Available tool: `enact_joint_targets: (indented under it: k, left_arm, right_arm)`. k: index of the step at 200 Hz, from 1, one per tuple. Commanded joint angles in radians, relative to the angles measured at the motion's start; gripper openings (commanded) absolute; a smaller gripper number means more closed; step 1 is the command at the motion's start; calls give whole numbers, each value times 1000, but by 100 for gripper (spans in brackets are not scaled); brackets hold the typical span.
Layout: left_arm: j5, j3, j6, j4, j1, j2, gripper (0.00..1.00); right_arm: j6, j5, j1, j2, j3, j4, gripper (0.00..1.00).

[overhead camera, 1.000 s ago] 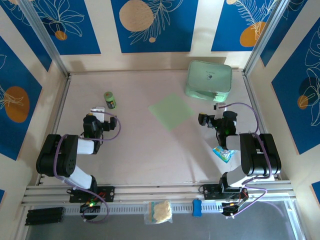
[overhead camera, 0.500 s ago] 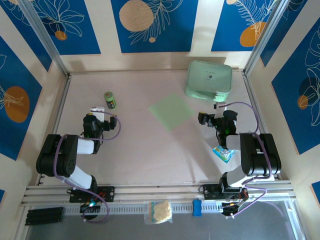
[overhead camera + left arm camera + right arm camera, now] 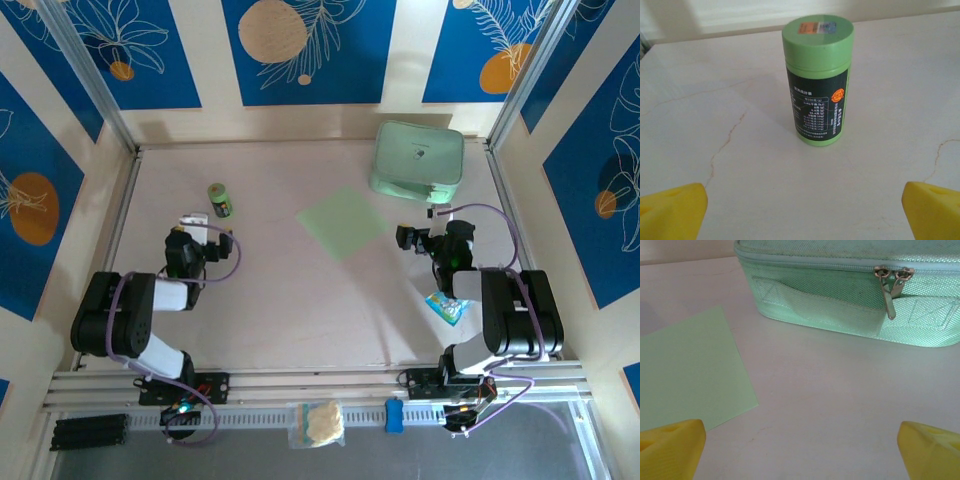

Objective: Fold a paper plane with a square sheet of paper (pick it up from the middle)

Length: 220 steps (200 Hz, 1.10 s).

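Clutter lines the near rail: a clear bag of something yellowish (image 3: 318, 423) and a small blue object (image 3: 394, 415). A small blue-and-white packet (image 3: 445, 307) lies on the table (image 3: 280, 300) against the right arm. Further in, the left pincer (image 3: 800, 212) has its yellow fingertips (image 3: 671, 209) wide apart and holds nothing; a green bottle (image 3: 818, 80) stands upright just ahead of it. The right pincer (image 3: 800, 452) is likewise spread and empty. The square sheet of paper (image 3: 341, 222) lies flat mid-table, unfolded, ahead and left of the right pincer. Beyond it, in the far right corner, rests the mint-green case (image 3: 418, 160), zipper pulls facing the right pincer.
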Motion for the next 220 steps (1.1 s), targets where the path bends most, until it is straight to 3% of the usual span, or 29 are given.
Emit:
enact_joint_targets:
  k: [1,33,50,76,102,141,174,220]
  left_arm:
    - [-49,8,-11,-57,-6,-96,99]
    - [-115,46,-30,-221,-21,-223,99]
    - [-139,75,-143,-321,-23,-303,99]
    - [-107,146,-367,-523,-22,-394,99]
    - [-16,198,-517,-642,-23,-416,99]
    - [158,220,-587,-643,-22,-403,100]
    - [193,241,-596,-667,-21,-377,99]
    - [213,246,-602,-670,-22,-356,99]
  right_arm:
    - [-1,47,25,-103,55,-107,99]
    - [138,137,65,-221,188,-441,99]
    - [249,103,71,-235,300,-668,99]
    - [356,50,103,-199,411,-854,99]
    - [407,-43,159,-122,471,-918,99]
    - [435,0,297,75,591,-974,99]
    - [459,98,361,268,760,-1082,95]
    - [478,67,364,456,953,-1102,95]
